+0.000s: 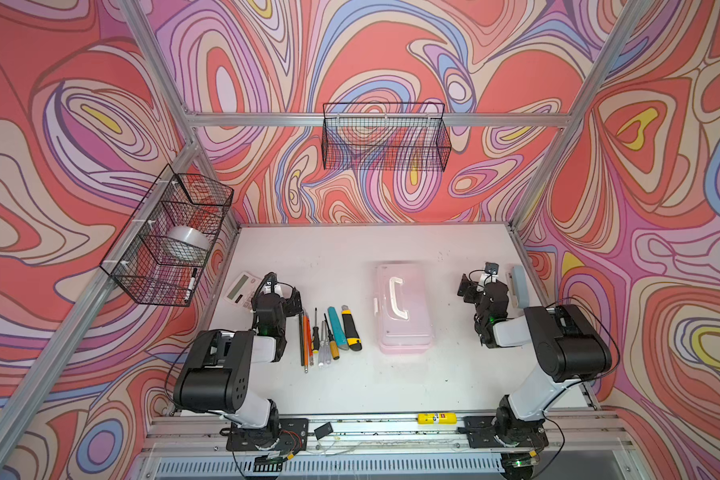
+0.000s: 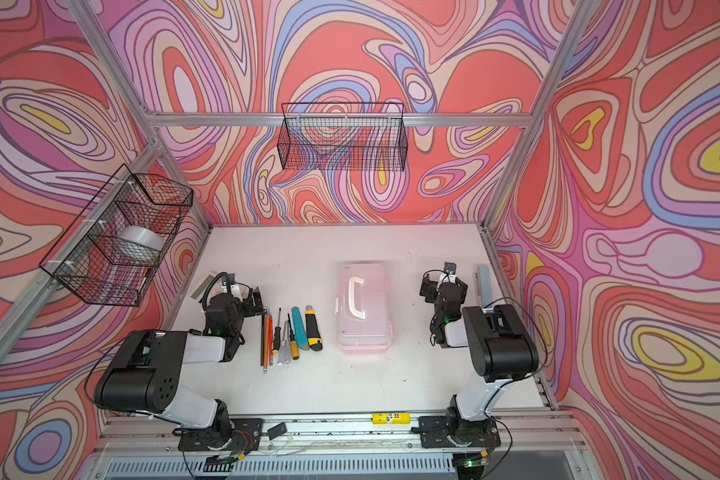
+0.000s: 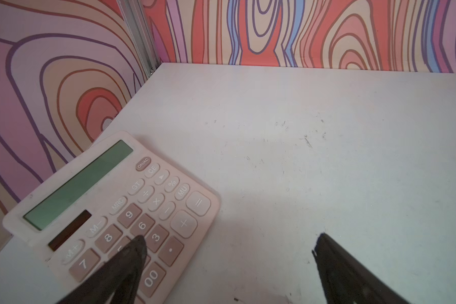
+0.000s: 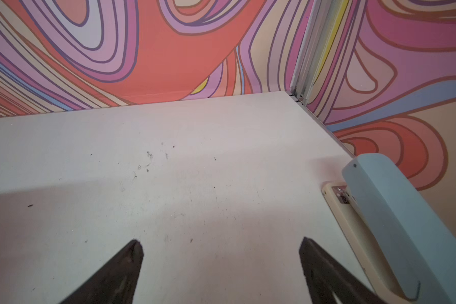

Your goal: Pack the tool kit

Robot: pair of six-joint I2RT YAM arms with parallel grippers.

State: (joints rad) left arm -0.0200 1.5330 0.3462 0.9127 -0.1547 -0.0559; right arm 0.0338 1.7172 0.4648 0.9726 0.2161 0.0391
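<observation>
The tool kit [image 1: 406,332] lies, seemingly shut, between left gripper [image 3: 231,238] and right gripper [image 4: 220,240]; both spread, empty.

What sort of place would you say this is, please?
Likely a robot test cell rather than a real workshop: a left arm and right arm bolted at a white table, aluminium framing, swirl-patterned backdrop walls.

calculator [image 3: 111,210]: far left | stapler [image 4: 395,223]: far right edge | tape roll [image 1: 186,243]: in left wire basket [image 1: 159,286] | second basket [image 1: 385,156]: hung far, centre
</observation>
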